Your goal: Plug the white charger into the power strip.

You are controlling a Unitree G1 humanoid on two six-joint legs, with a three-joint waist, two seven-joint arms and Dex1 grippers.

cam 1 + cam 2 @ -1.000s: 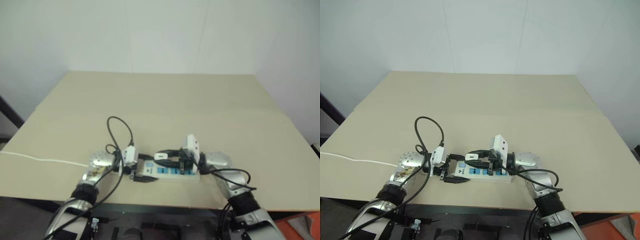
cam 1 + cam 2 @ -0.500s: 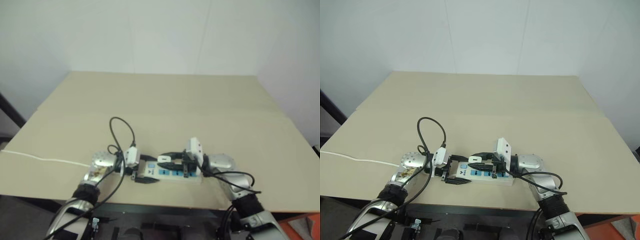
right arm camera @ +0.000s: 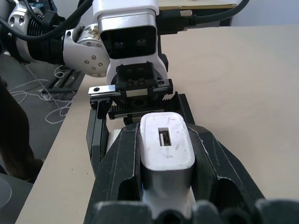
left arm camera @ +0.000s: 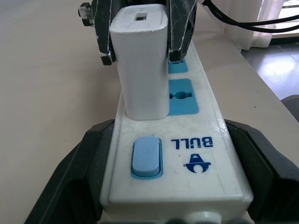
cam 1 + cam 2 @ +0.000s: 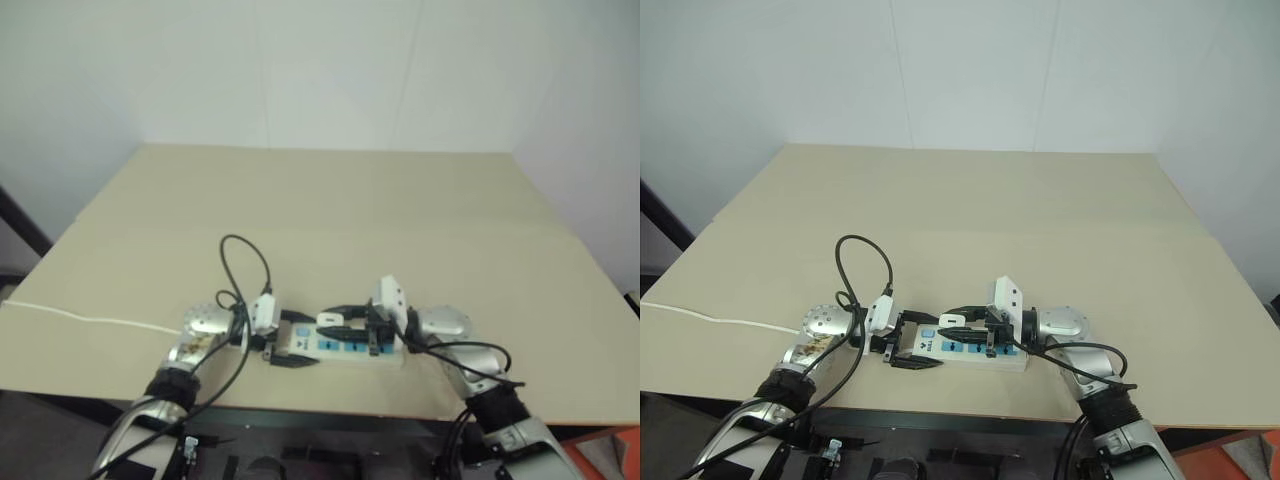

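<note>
The power strip (image 4: pixel 205 140) is a white bar with blue sockets and a blue switch, lying near the table's front edge (image 5: pixel 348 349). My left gripper (image 4: pixel 170 130) is shut on its switch end, one black finger on each long side. The white charger (image 4: pixel 140 65) stands upright on the strip over the socket beside the switch, its base against the strip's top. My right gripper (image 3: pixel 166 140) is shut on the charger, and its fingers (image 4: pixel 180 28) clamp the charger's two sides. In the head views both grippers meet over the strip, the left gripper (image 5: pixel 290 345) facing the right gripper (image 5: pixel 335 322).
The tan table (image 5: pixel 350 210) stretches away behind the strip to a white wall. A thin white cord (image 5: pixel 80 318) runs off the left edge. A black cable loop (image 5: pixel 245 265) arches above my left wrist. The strip lies close to the front edge (image 5: pixel 330 408).
The head camera's picture has shifted slightly. The right gripper and the charger have moved slightly down and to the right relative to the strip and the left gripper.
</note>
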